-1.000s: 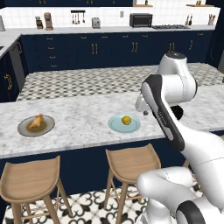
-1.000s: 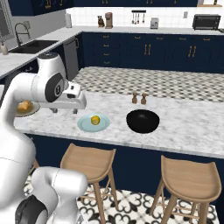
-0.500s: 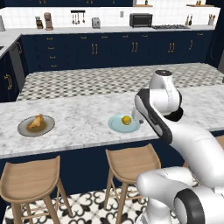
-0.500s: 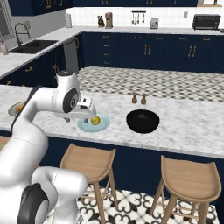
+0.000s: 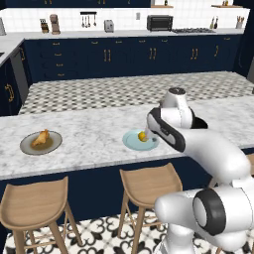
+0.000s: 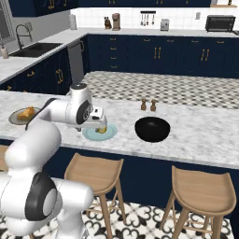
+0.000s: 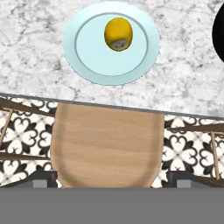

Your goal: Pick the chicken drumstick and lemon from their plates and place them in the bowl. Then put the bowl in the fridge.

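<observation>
Yellow lemon (image 7: 118, 34) — ahead of the wide-spread end effector (image 5: 153, 139).

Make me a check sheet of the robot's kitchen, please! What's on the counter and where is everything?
Surface: marble counter, stools beneath.
Job's things: lemon on light blue plate; chicken drumstick on grey plate, far left; black bowl empty, right of blue plate.
Clutter: two small brown shakers behind the bowl.
Grippers: gripper by the lemon plate, fingers open, holding nothing.
Cables: nothing seen.
Surroundings: navy cabinets, toaster oven, sink.
</observation>
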You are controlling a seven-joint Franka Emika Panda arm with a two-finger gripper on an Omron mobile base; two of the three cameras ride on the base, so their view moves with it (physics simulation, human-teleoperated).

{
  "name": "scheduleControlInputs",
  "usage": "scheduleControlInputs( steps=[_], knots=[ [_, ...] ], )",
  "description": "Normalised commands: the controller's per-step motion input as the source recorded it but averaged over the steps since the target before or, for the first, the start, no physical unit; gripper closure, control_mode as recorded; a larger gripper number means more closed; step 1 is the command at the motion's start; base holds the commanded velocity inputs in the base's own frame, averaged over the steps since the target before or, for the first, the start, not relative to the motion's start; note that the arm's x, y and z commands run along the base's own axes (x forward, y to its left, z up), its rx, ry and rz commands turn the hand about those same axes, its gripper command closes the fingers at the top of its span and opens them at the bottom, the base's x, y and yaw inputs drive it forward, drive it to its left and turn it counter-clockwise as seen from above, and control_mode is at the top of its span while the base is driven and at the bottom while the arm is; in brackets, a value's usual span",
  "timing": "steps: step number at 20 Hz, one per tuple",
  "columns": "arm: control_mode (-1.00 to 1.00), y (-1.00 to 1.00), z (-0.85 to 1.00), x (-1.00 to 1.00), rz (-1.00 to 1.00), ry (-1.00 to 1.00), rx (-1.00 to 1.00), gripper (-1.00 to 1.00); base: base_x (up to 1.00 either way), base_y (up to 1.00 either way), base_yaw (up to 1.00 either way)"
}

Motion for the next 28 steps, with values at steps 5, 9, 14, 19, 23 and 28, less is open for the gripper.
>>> scheduleControlInputs(
  steps=[5, 9, 14, 19, 23, 28],
  knots=[
    [-1.00, 0.00, -0.13, 0.55, 0.00, 0.00, 0.00, -1.00, 0.00, 0.00, 0.00],
    [-1.00, 0.00, -0.20, 0.58, 0.00, -0.01, 0.00, -1.00, 0.00, 0.00, 0.00],
    [-1.00, 0.00, -0.31, 0.58, 0.00, -0.04, 0.00, -1.00, 0.00, 0.00, 0.00],
    [-1.00, 0.08, -0.38, 0.44, 0.00, -0.03, 0.00, -1.00, 0.00, 0.00, 0.00],
    [-1.00, 0.13, -0.30, 0.17, 0.00, -0.03, 0.00, -1.00, 0.00, 0.00, 0.00],
    [-1.00, 0.00, -0.04, 0.34, 0.00, 0.01, 0.00, -1.00, 0.00, 0.00, 0.00]
  ],
)
